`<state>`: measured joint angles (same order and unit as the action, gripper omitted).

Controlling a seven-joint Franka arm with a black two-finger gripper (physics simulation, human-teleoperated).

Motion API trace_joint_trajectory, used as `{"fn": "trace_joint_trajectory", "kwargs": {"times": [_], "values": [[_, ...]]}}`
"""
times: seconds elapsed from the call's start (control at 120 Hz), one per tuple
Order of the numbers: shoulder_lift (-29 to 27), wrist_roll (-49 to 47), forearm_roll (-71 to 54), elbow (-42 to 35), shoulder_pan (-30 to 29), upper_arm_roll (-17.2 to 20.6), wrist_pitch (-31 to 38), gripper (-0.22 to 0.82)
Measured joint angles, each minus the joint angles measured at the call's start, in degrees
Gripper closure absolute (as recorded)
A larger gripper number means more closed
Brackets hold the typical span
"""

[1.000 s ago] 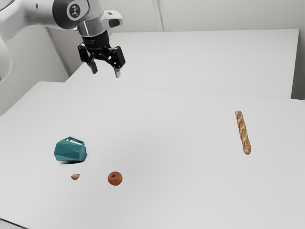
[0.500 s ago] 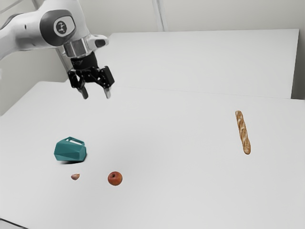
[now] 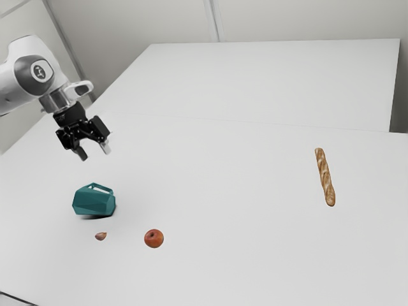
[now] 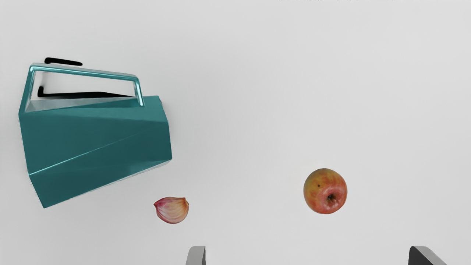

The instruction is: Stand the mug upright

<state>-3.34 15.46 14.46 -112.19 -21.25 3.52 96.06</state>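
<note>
- Your jaws stand wide and empty, above the tipped teal, faceted, ceramic-looking mug [image 4: 95,143].
- If you close off-centre, its slanted sides could slip.

And here's a broad white table [image 3: 242,191], smooth and pale, with a faint seam [image 3: 255,122] running across it, and beyond that a second white surface [image 3: 274,76] reaching towards a plain, light grey back wall [image 3: 306,19]. There's a narrow upright strip [image 3: 215,19] on that wall! Soft, even light all over, and a thin dark line [image 3: 19,298] low at the exterior view's left.
</note>
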Motion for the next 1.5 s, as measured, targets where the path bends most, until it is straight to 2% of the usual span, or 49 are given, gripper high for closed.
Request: {"fn": "trace_joint_trajectory", "kwargs": {"times": [0.3,0.583,0.783,1.2,1.5], "values": [[6.9,10.4,4.4,-0.9,-11.3,0.0,3.5,0.0],[13.8,18.1,8.7,0.4,-17.2,0.0,5.1,0.0],[18.3,22.0,10.4,2.8,-19.3,0.0,4.9,0.0],[22.9,27.0,12.7,4.6,-21.3,0.1,3.2,0.0],[24.5,29.0,16.1,4.4,-21.3,0.6,-0.9,0.0]]}}
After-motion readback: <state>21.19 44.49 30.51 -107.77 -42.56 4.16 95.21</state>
